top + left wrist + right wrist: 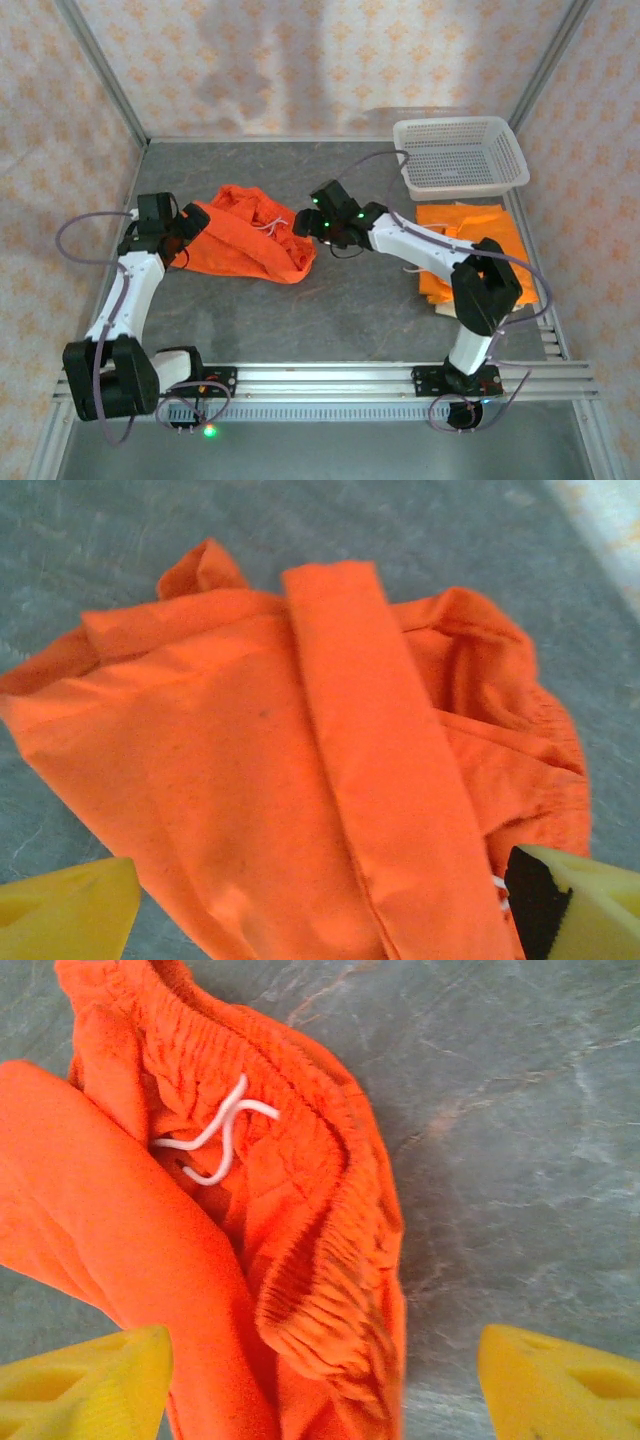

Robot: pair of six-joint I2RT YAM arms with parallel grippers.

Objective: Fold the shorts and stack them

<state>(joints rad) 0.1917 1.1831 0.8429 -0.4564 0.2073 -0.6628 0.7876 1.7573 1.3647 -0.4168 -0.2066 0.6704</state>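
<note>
While both grippers sit at opposite ends of the crumpled orange shorts [250, 245], neither is clamped on them. We see the left gripper [188, 232] at the heap's left end, jaws wide apart, cloth lying between the yellow fingertips [65, 910] in the left wrist view. At the right end the right gripper [304, 224] is also spread wide, straddling the elastic waistband [320, 1260]; the white drawstring [215, 1130] lies just beyond. The heap is left of the desk's [350, 300] centre. By the right edge the second orange shorts [480, 220] lie flat, just in front of the white basket [460, 155] in the far right corner. We make out a pale tan edge [440, 310] under them; can't tell more.
</note>
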